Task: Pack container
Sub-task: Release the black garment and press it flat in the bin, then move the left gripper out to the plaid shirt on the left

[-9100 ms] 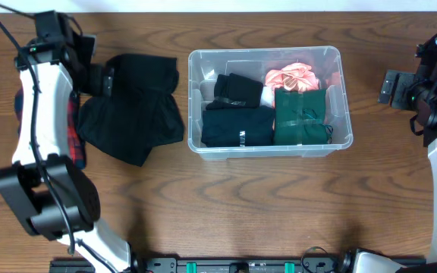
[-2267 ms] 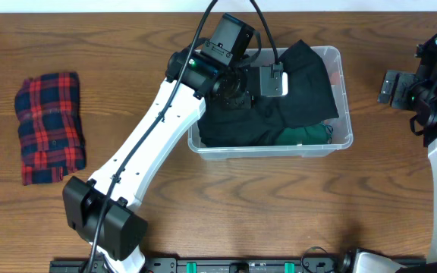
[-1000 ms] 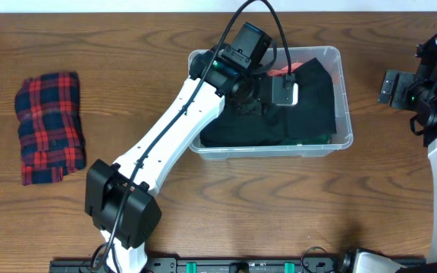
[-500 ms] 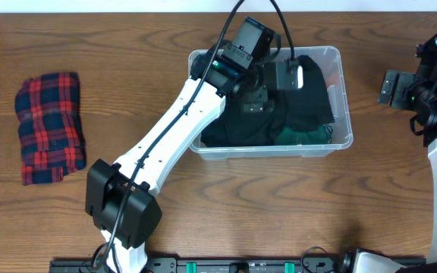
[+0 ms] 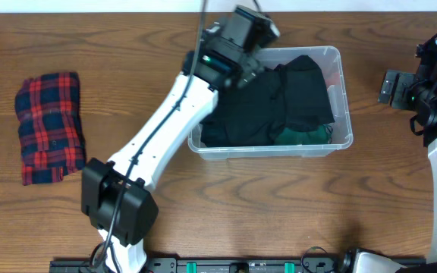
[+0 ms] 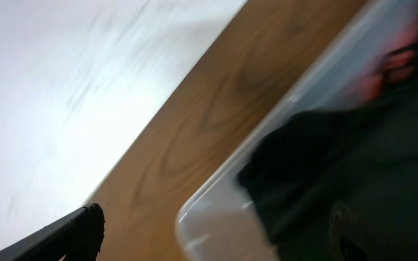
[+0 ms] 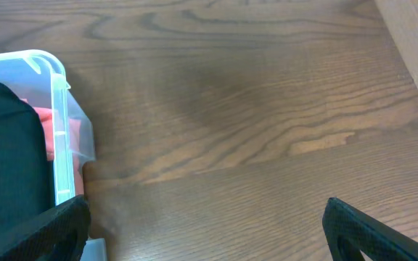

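Container (image 5: 294, 149) by empty, wide-open left tool (image 5: 258, 34)

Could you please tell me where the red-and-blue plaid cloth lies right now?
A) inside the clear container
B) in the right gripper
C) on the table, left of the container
C: the plaid cloth lies on the table, well to the left of the container.

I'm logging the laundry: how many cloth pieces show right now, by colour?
Black: 1, black garment draped across the container
Green: 1, green cloth in the container
Pink: 1, pink cloth in the container
Red-and-blue plaid: 1, plaid cloth on the table
Total: 4; anything under the black garment is hidden
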You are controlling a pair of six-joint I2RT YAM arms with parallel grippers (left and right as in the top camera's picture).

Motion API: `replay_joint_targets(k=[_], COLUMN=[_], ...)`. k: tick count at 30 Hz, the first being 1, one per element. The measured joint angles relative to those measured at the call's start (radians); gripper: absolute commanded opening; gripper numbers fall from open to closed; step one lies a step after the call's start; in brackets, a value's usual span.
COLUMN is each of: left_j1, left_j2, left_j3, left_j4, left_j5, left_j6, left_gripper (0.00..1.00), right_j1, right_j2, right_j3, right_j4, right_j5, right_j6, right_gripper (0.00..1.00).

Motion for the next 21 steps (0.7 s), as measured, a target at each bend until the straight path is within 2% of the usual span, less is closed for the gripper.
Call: replay_joint_targets(k=[7,12,21], left_j1=[0.146,0.312,0.605], left_j2=[-0.01,-0.026,-0.039], left_j3=[0.0,0.0,0.0], left_j4=[-0.116,-0.195,-0.336], left_j5=[-0.054,-0.061,-0.061], left_j6=[-0.216,-0.405,-0.504], left_gripper=[0.98,0.98,0.98], right_j1=[0.0,0.0,0.0], right_j2=[0.0,0.0,0.0], right_j3=[0.0,0.0,0.0], right_j4=[0.0,0.0,0.0], right_j5=[0.0,0.0,0.0], right_j6=[0.0,0.0,0.0], right_gripper=[0.99,0.99,0.99])
